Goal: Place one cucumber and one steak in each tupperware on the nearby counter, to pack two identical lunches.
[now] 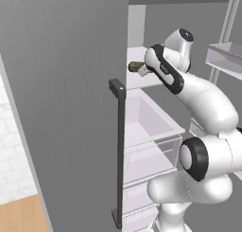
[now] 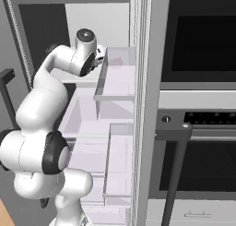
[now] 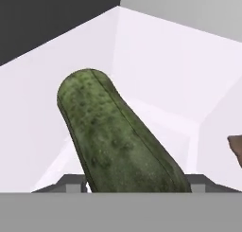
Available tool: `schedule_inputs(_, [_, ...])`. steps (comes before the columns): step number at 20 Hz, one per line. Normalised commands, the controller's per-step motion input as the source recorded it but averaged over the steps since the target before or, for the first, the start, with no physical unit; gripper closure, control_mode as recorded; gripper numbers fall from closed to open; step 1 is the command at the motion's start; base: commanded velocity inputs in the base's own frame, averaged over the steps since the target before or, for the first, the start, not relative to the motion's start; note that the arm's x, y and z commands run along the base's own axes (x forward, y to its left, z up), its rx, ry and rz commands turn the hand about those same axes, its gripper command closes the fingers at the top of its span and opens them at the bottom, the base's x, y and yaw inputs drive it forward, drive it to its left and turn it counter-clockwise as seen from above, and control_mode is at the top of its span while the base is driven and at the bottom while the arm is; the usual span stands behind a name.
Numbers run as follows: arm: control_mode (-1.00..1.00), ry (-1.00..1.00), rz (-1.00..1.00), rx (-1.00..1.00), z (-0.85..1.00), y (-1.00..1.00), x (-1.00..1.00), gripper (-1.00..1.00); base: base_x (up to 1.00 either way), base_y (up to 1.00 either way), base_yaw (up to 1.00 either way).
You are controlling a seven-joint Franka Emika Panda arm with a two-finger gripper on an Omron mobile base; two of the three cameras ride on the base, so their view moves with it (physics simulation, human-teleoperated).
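A dark green cucumber (image 3: 118, 136) lies on a white fridge shelf (image 3: 156, 60) and runs up from between my gripper (image 3: 136, 183). One fingertip (image 3: 75, 182) shows on each side of its near end, close against it; whether they press on it I cannot tell. From the left base view the cucumber's end (image 1: 135, 66) pokes out beside my hand (image 1: 144, 71) inside the open fridge. A dark brown-red steak (image 3: 236, 150) peeks in at the right edge of the shelf. The tupperware and the counter are out of view.
The open grey fridge door (image 1: 61, 108) with its dark handle (image 1: 118, 150) stands to the left. A clear drawer (image 1: 151, 127) sits below the shelf. Door bins (image 2: 117, 77) are beside the arm, and a dark oven (image 2: 203, 105) stands to the right.
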Motion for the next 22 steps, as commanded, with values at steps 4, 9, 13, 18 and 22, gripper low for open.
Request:
schedule_inputs(4, [-1.00, 0.00, -0.01, 0.00, 0.04, -0.11, -0.76, 1.00, 0.00, 0.00, 0.00])
schedule_inputs(9, [-1.00, -0.01, -0.02, 0.00, 0.19, -0.20, -0.97, 1.00, 0.00, 0.00, 0.00])
schedule_inputs(13, [-1.00, 0.00, -0.05, 0.00, 0.01, -0.01, -1.00, 1.00, 0.00, 0.00, 0.00])
schedule_inputs(18, [-1.00, 0.00, -0.12, 0.00, 0.00, 0.00, -1.00, 1.00, 0.00, 0.00, 0.00])
schedule_inputs(22, [-1.00, 0.00, -0.19, 0.00, 0.00, -0.03, -1.00, 1.00, 0.00, 0.00, 0.00])
